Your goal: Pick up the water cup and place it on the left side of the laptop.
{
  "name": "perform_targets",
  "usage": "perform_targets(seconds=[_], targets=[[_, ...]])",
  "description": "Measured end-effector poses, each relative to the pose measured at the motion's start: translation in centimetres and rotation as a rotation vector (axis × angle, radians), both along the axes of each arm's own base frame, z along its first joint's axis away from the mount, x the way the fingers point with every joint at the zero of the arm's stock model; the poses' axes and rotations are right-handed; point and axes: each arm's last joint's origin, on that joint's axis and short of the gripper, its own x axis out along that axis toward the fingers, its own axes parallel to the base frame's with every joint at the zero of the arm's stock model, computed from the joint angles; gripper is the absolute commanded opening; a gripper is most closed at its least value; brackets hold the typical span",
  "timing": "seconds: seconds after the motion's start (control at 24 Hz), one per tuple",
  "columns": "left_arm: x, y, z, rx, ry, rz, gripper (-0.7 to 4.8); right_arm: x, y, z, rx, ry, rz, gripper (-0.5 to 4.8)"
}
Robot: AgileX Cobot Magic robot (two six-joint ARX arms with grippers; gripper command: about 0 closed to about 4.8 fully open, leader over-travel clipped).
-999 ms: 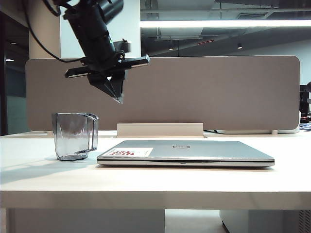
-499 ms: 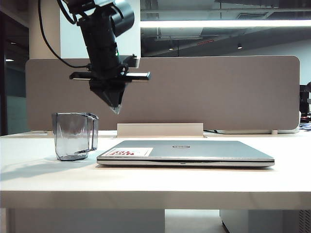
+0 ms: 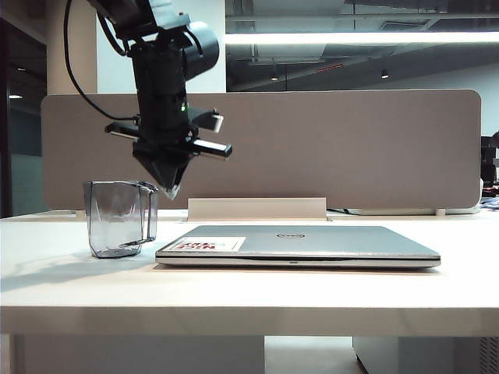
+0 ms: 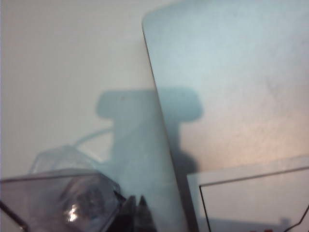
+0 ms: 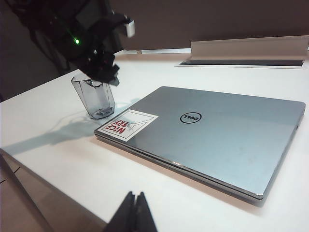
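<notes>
The white table (image 3: 249, 292) carries the closed silver laptop (image 3: 312, 241) near its front edge, white sticker (image 3: 209, 244) at the lid's left front corner. The smoky-grey water cup (image 3: 117, 218) stands upright just beside the laptop's left edge, handle toward it. The left gripper (image 3: 171, 189) hangs point-down above the cup's handle side, fingers pressed together, empty. The right gripper (image 5: 134, 212) sits off the table's front edge, fingers together, holding nothing.

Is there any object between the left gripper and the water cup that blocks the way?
Nothing visible does. The left gripper, shut, hangs above the water cup, near its handle side, with only air between them. The laptop lies closed beside the cup.
</notes>
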Motion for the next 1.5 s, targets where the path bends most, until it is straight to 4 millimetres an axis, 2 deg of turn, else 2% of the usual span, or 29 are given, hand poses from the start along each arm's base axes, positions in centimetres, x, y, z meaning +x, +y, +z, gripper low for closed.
perform_targets(seconds=[0.46,0.75,1.5], targets=[[-1.0,0.9,-0.8,0.166,0.103,0.044,-0.06,0.0,0.0,0.0,0.0,0.0,0.0,-0.05],[-1.7,1.7,-0.8,0.325,0.134,0.089,-0.06,0.0,0.0,0.0,0.0,0.0,0.0,-0.05],[-3.2,2.8,-0.9,0.55,0.238,0.112,-0.06,0.0,0.0,0.0,0.0,0.0,0.0,-0.05]])
